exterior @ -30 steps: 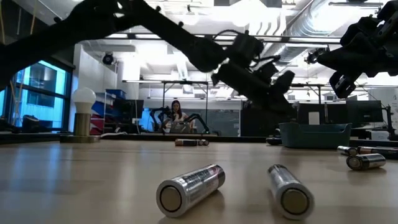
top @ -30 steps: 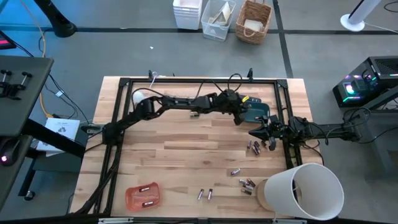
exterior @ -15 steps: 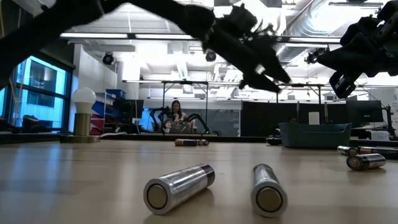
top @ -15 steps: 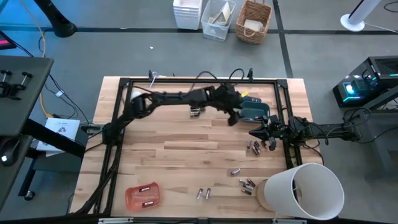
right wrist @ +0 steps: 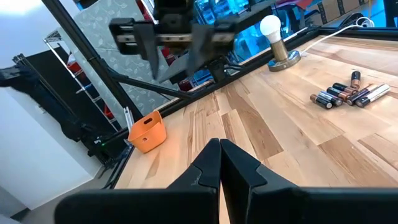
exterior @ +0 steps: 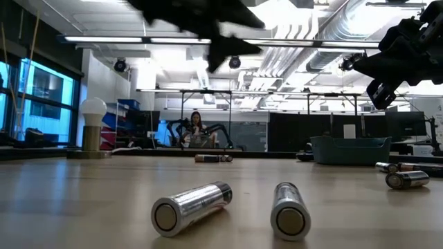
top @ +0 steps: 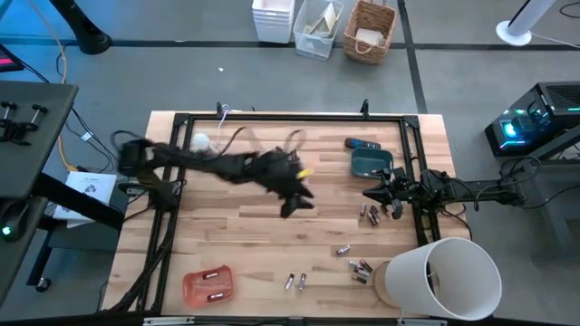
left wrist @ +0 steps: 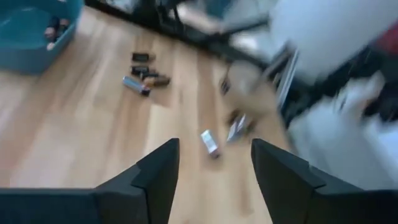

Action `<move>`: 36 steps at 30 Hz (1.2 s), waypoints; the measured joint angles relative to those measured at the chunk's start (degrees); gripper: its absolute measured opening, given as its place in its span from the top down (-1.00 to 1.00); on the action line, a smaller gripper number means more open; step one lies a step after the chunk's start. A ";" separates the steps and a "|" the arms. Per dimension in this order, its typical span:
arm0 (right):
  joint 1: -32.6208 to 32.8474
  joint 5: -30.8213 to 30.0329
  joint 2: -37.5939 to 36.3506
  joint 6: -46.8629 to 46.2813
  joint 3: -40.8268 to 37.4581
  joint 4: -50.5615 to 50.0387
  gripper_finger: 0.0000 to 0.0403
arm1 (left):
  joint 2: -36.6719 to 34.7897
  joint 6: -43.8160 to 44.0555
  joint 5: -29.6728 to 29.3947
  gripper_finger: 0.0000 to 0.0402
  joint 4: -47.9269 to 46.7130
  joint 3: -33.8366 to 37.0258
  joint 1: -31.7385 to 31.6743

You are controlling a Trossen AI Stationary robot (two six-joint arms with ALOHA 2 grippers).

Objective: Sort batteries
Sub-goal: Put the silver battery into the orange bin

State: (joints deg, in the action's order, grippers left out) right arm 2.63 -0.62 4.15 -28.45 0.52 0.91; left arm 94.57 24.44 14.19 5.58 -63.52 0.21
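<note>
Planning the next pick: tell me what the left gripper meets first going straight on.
Probably the single battery lying ahead of the open left gripper, though depth is unclear.

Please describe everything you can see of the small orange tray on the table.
The orange tray is a shallow, open, rounded-rectangle dish that looks like plastic. It lies flat on the wooden table, near the front left corner. Two batteries lie inside it, side by side but apart. In the right wrist view it shows as a small orange tub beside the dark frame rail. No gripper touches it.
</note>
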 joint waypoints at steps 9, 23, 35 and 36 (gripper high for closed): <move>0.00 -1.26 0.01 0.06 0.01 0.33 1.00 | -20.76 15.39 -35.93 0.27 16.11 18.77 15.53; 0.05 -9.40 14.35 -15.79 7.87 36.98 1.00 | -38.88 -9.70 -58.10 0.46 20.55 18.66 25.09; 0.01 2.18 61.17 5.39 54.93 11.56 1.00 | -46.59 -17.19 -57.25 0.47 13.56 18.66 26.33; 0.00 3.23 64.55 5.40 58.74 7.33 1.00 | -47.55 -17.19 -57.01 0.47 11.45 18.66 26.74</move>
State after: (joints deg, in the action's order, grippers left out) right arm 2.62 2.61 68.70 -23.04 59.26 8.23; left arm 47.02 7.25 -42.82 17.03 -44.86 26.95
